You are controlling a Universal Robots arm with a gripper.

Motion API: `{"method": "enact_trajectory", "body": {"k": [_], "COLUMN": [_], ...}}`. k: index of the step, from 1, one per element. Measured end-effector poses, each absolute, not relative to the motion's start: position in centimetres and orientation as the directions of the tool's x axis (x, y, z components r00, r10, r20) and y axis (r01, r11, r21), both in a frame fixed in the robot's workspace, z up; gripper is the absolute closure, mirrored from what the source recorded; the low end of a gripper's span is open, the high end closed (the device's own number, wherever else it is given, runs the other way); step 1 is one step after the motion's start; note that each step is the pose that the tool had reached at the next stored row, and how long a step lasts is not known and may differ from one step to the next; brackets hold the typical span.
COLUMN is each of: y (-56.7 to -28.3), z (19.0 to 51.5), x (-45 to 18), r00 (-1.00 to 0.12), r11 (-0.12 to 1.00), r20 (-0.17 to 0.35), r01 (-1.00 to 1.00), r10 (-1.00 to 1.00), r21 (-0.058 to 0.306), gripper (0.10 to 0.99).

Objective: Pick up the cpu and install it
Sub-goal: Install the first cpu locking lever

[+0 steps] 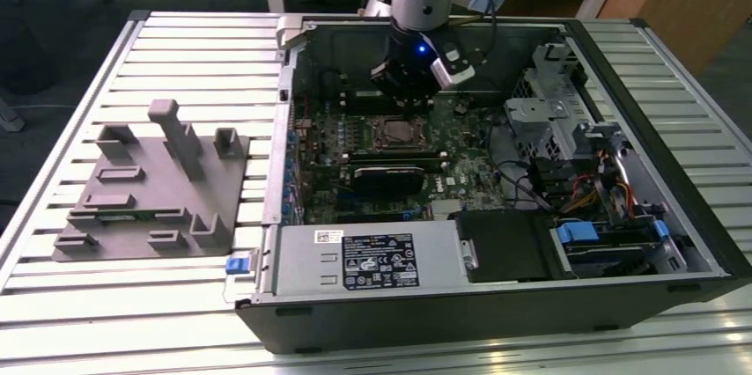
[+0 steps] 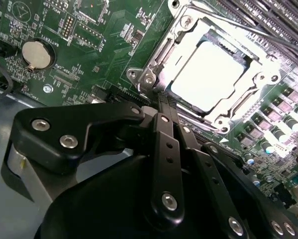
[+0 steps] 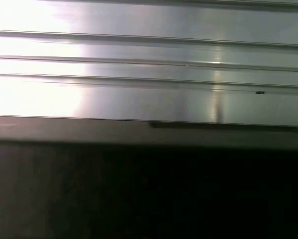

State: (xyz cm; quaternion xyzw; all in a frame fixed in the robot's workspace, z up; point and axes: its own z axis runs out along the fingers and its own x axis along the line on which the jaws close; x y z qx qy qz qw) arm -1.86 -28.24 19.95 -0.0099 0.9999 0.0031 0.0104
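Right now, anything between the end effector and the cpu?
In the second wrist view, just the socket frame's edge separates the end effector from the seated cpu.

small print on the white label (image 1: 379, 261) and motherboard (image 2: 89, 50), none legible.

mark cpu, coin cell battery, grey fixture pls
cpu (image 2: 208, 74): second wrist view, middle of its pale metal top, in the socket.
coin cell battery (image 2: 35, 54): second wrist view, centre of its face.
grey fixture (image 1: 153, 194): exterior view, flat base.
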Motion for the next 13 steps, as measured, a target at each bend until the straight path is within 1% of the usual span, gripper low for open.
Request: {"method": "enact_trajectory", "body": {"k": [8, 13], "y": [-27.79, -27.79], "z": [19.66, 20.65], "x": [-1.74, -1.74], "r00": [-1.0, -1.0], "r11": [1.0, 1.0], "r20": [-0.021, -0.021], "r01": [-0.02, -0.02], "r10": [-0.02, -0.02], "r21": [0.003, 0.003], "gripper": [0.98, 0.98]}}
